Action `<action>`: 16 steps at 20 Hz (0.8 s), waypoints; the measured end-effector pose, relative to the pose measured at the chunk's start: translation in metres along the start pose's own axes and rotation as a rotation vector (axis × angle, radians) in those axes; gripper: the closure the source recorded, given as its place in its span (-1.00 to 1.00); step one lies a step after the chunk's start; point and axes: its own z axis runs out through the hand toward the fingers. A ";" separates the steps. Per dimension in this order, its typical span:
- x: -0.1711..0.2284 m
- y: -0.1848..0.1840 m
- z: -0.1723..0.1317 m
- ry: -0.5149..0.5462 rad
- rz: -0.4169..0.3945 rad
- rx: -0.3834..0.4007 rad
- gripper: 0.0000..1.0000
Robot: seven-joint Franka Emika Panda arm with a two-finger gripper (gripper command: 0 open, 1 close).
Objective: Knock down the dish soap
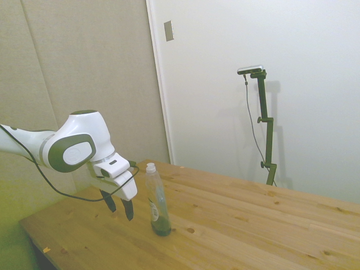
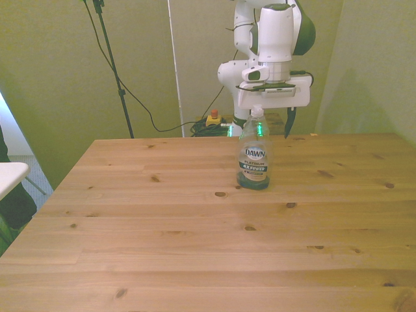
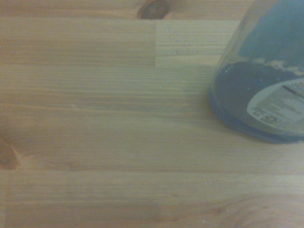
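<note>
Still upright, dish soap (image 1: 157, 199), gripper (image 1: 120, 206) fully open just beside at nine o'clock, knock pending

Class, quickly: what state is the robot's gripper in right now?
Gripper: open, holding nothing, beside the upright dish soap without touching it.

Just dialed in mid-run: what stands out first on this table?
The dish soap stands upright, alone on the wooden table, dark green liquid at its base. The gripper hangs just beside it, fingers pointing down and apart, not touching the bottle.
</note>
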 end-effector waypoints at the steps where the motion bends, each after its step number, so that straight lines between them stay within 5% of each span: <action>1: 0.000 0.000 0.000 0.000 0.000 0.000 -1.00; 2: 0.000 0.000 0.000 0.000 0.000 0.000 -1.00; 3: 0.000 0.000 0.000 0.001 0.003 0.001 1.00; 16: -0.009 0.010 -0.044 0.074 0.139 0.091 1.00</action>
